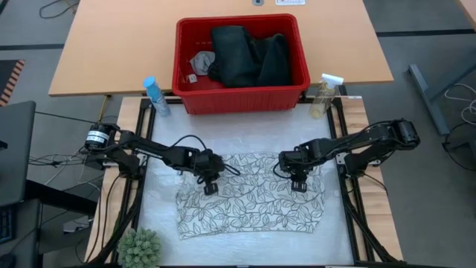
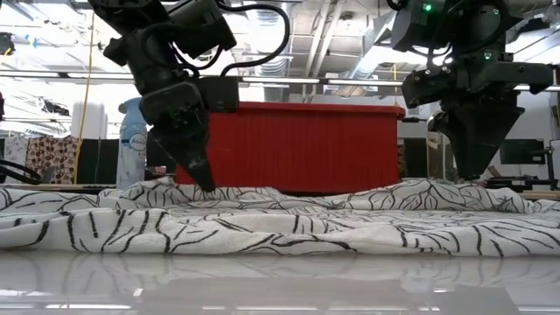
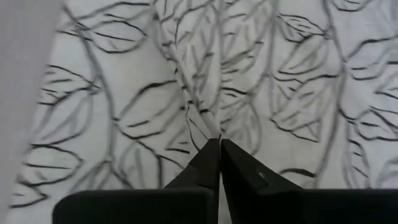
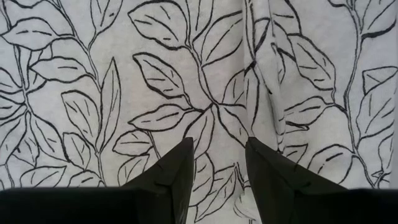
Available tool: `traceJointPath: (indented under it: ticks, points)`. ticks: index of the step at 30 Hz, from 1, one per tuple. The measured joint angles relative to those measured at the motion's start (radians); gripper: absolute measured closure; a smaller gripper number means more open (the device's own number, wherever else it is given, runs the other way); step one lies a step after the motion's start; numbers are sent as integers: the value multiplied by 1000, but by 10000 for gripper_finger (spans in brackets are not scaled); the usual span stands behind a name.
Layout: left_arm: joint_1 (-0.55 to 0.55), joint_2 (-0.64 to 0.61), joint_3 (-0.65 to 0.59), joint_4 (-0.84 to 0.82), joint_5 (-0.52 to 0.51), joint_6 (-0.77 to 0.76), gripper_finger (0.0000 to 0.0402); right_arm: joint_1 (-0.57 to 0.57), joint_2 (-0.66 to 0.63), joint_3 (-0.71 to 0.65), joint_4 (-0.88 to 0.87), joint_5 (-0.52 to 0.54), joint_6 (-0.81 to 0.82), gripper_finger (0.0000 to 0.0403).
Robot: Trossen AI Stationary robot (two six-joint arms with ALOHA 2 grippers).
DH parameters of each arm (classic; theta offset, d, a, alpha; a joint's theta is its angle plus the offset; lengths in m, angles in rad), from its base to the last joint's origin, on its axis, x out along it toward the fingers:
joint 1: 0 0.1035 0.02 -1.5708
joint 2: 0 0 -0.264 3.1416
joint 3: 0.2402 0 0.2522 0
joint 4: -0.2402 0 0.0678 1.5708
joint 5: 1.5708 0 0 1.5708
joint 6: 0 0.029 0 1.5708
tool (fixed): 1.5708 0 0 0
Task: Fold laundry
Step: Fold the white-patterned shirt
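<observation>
Two dark arms work over a white cloth printed with grey-black leaf outlines (image 1: 253, 199), which lies spread and slightly rumpled on the pale table (image 1: 160, 216), just in front of the red plastic basket (image 1: 242, 97) that serves here as landmark. The left tool (image 1: 209, 184) is down on the cloth, in from the edge nearest the basket, toward the left side; its jaws are clenched together on a small raised ridge of the leaf-print fabric, as the left wrist view shows (image 3: 219, 144). The pinch is judged to serve for lifting the cloth into a fold. The right tool (image 1: 298, 181) is over the cloth, in from the same basket-side edge, toward the right side; its jaws stand parted on either side of a patch of flat fabric (image 4: 217, 155) and grasp nothing yet. Matching the left grip here would let both sides rise together. Inside the basket, dark blue-black denim jeans (image 1: 249, 56) and a small grey cloth (image 1: 202, 61) lie in a heap, not yet folded.
</observation>
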Motion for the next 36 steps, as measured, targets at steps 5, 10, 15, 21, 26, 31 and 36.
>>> traceJointPath:
  ticks: [5,10,15,21,26,31,36]
  points:
    - [-36,0,0,-1,42,-10,401,0,0,0,0,0,-2,233]
    - [-68,0,0,-18,62,-31,401,0,0,0,0,0,-2,233]
    - [-80,0,0,-30,142,-55,401,0,0,0,9,0,-20,233]
    - [-86,0,0,-23,108,-28,401,-3,5,0,48,9,-88,233]
    - [-79,0,0,5,28,-10,401,-24,31,-1,82,69,-129,233]
    - [-76,0,0,-9,70,-10,401,-51,29,-21,74,74,-143,233]
    - [-76,0,0,-10,73,-11,401,-51,29,-51,82,31,-159,233]
